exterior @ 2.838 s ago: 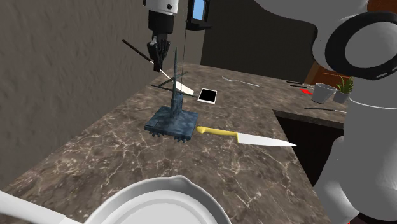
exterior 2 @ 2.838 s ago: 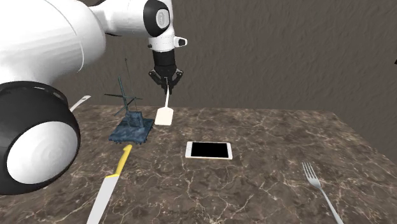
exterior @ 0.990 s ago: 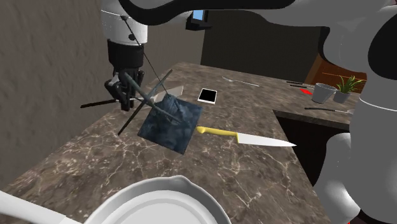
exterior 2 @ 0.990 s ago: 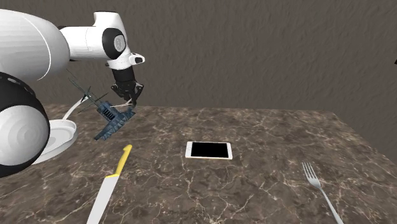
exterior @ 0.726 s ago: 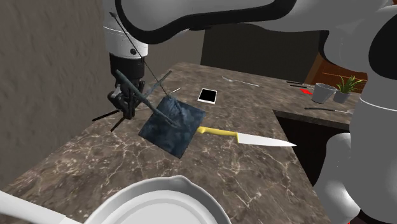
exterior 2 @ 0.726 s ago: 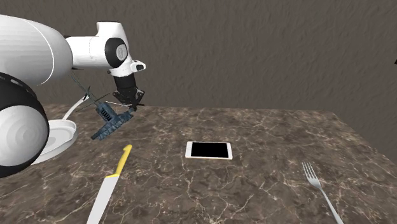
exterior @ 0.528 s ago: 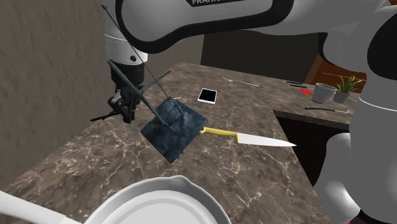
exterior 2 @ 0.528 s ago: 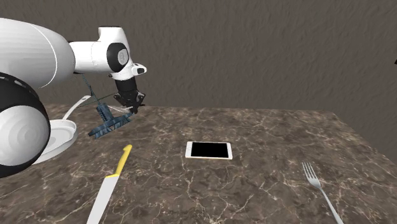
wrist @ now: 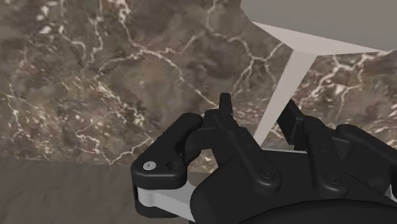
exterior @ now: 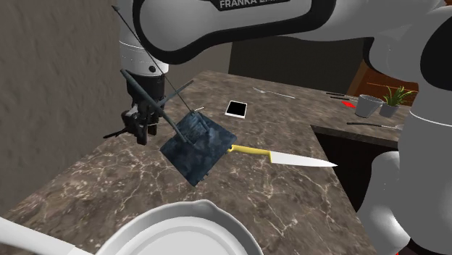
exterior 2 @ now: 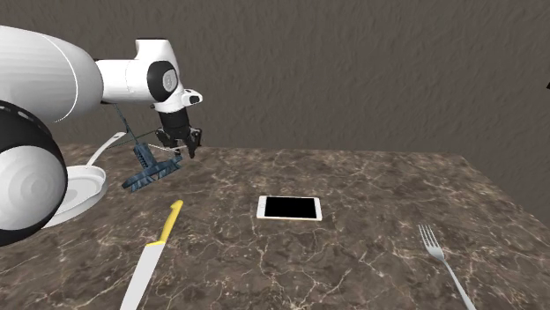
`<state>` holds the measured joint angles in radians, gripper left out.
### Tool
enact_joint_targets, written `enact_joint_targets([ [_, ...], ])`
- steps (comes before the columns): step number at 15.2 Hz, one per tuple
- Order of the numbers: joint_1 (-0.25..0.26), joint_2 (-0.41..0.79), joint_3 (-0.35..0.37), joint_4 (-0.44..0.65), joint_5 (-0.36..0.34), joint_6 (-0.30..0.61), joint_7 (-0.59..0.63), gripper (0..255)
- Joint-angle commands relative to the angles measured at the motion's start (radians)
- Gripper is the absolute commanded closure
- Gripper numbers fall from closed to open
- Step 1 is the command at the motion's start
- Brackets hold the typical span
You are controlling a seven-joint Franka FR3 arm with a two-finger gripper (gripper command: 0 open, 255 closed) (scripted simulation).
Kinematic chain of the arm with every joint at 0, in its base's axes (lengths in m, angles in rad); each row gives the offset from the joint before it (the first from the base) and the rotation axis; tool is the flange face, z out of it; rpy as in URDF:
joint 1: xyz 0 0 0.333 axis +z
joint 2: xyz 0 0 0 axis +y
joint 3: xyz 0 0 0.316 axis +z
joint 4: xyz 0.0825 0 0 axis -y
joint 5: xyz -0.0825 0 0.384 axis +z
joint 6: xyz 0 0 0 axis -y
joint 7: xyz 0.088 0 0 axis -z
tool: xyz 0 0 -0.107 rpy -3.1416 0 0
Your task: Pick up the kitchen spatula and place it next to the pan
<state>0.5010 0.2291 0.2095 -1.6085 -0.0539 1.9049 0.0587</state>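
My black gripper (exterior: 141,127) (exterior 2: 182,146) hovers low over the marble counter (exterior: 290,195), a short way from the white pan (exterior: 181,232) (exterior 2: 75,189). Its fingers stand open around the kitchen spatula. The spatula's pale neck runs between them to a white blade (wrist: 305,43), with a gap beside one finger (wrist: 222,107). Its thin dark handle (exterior: 114,134) pokes out past the hand. A blue-grey wire rack (exterior: 197,145) (exterior 2: 148,167) hangs tilted against the gripper, caught up with the spatula.
A yellow-handled knife (exterior: 279,154) (exterior 2: 154,255) lies beside the rack, a white phone (exterior: 236,109) (exterior 2: 289,208) farther along and a fork (exterior 2: 441,260) near the counter's end. A wall (exterior: 51,87) runs close along the counter. A cup (exterior: 368,106) stands on another surface.
The gripper has sunk a little with the spatula. The rack has come off the counter and tilted. The fingers, shut on the spatula before, have come apart.
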Motion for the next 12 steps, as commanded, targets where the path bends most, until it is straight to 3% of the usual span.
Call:
enact_joint_targets([
  [1,0.001,0.000,0.001,-0.005,0.001,-0.002,0.000,0],
  [5,0.001,0.005,0.001,-0.001,0.000,-0.001,0.000,0],
  [9,0.003,-0.006,0.003,0.112,0.003,-0.124,-0.003,0],
  [12,0.003,-0.006,0.003,0.112,0.003,-0.124,-0.003,0],
])
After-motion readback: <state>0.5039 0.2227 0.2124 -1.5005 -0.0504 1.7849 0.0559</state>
